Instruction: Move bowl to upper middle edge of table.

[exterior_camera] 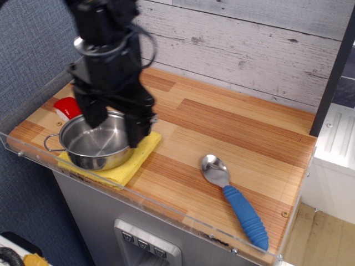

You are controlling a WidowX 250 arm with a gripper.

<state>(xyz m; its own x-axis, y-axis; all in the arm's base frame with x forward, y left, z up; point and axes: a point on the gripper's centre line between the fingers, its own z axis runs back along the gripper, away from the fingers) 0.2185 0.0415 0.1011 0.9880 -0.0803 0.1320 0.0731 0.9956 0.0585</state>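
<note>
Steel bowl [95, 145] sits at the left of the frame near the tabletop's [233, 133] front edge, resting on a yellow sponge [133, 158]. Just behind it, a red object [67, 106] lies partly hidden. A black gripper [113, 124] hangs over the bowl with its jaws spread, one finger inside near the far rim and the other outside at the right rim, grasping nothing. The picture is blurred here, so whether the fingers touch the steel cannot be told. Judged risk: the thin, slick wall could slip from a pinch, or the soft sponge could let the bowl tip or drag along. Right of centre, well apart, a blue-handled spoon [236, 200] lies near the front. Bare wood toward the upper middle edge looks unobstructed
</note>
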